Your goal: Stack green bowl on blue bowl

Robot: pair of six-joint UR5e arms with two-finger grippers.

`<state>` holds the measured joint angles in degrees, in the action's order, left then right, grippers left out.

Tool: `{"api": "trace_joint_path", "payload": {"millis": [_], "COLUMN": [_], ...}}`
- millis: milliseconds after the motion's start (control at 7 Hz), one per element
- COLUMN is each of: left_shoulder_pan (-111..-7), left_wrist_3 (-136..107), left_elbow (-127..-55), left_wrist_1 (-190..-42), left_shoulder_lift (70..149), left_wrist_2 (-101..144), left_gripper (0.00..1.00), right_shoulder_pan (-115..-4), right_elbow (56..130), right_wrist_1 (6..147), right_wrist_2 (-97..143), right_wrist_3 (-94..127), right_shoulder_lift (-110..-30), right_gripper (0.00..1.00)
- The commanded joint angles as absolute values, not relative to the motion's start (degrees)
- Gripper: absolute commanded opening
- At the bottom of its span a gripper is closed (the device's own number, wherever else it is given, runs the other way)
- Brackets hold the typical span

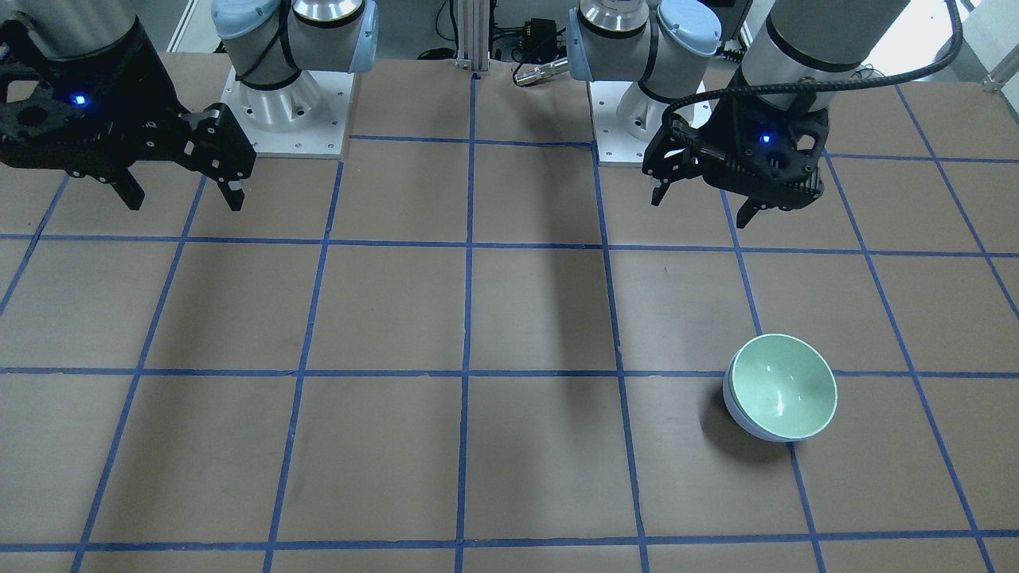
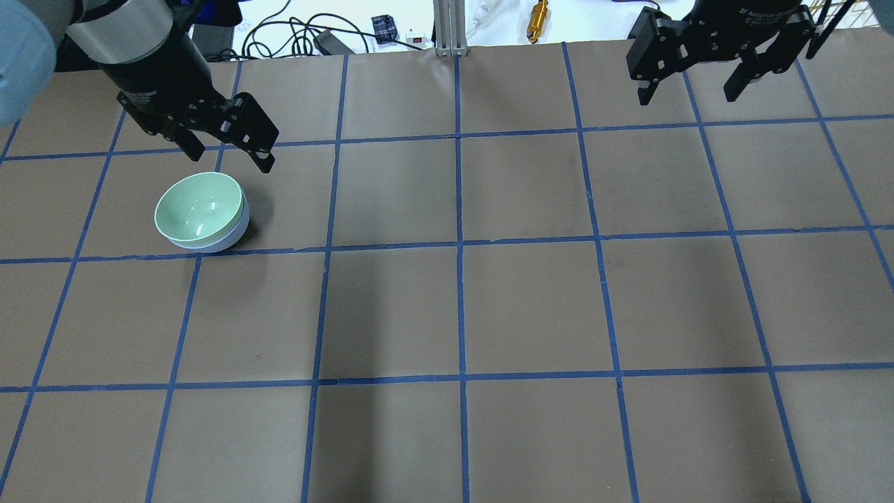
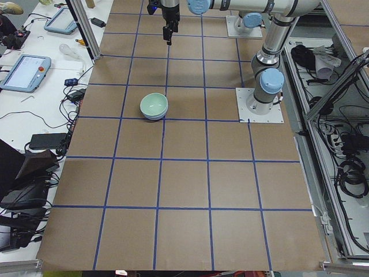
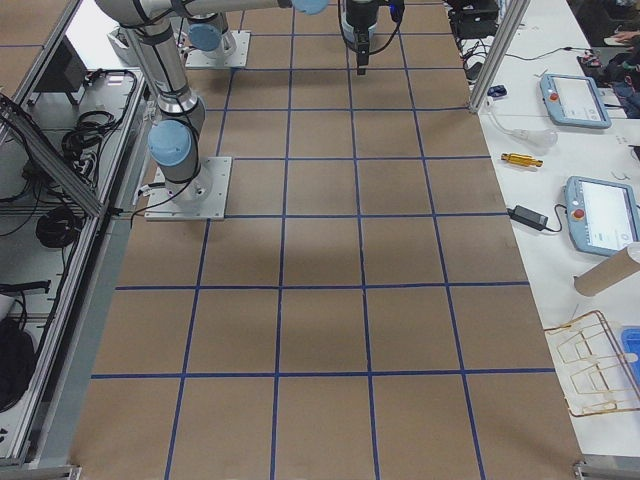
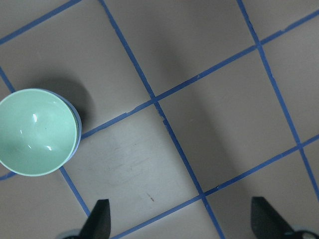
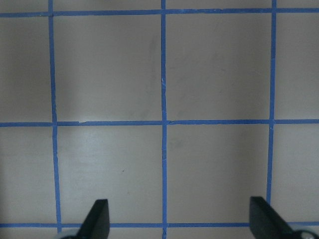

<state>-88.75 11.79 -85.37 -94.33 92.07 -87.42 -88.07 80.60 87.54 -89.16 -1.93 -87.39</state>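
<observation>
The mint-green bowl [image 1: 784, 385] sits nested inside the pale blue bowl [image 1: 744, 420], upright on the brown table. The pair also shows in the overhead view, green bowl [image 2: 200, 207] in blue bowl [image 2: 222, 241], in the left side view [image 3: 154, 105] and in the left wrist view [image 5: 36, 130]. My left gripper [image 2: 227, 155] hangs open and empty above the table, just behind the bowls and apart from them; it also shows in the front view [image 1: 704, 207]. My right gripper [image 2: 688, 85] is open and empty, raised at the far right; it also shows in the front view [image 1: 185, 197].
The table [image 2: 461, 307] is brown with a blue tape grid. The arm bases [image 1: 286, 111] stand on white plates at the robot's edge. Cables and a brass tool [image 2: 539, 12] lie beyond the far edge. Tablets [image 4: 590, 210] lie on a side bench.
</observation>
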Motion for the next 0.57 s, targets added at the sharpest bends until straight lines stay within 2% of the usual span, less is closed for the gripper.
{"api": "trace_joint_path", "payload": {"millis": [0,429], "left_shoulder_pan": [-89.74,-89.03], "left_wrist_3": [3.7,3.78], "left_elbow": [-84.99,-85.43], "left_wrist_1": [-93.87,-88.77], "left_shoulder_lift": [92.72,93.52], "left_wrist_2": [-87.54,-92.36], "left_gripper": [1.0,1.0], "right_shoulder_pan": [-88.07,-88.07], "right_elbow": [80.6,80.6], "right_wrist_1": [87.54,87.54], "right_wrist_2": [-89.21,-89.12], "right_wrist_3": [-1.93,-1.93], "right_shoulder_lift": [-87.45,-87.36], "right_gripper": [1.0,1.0]}}
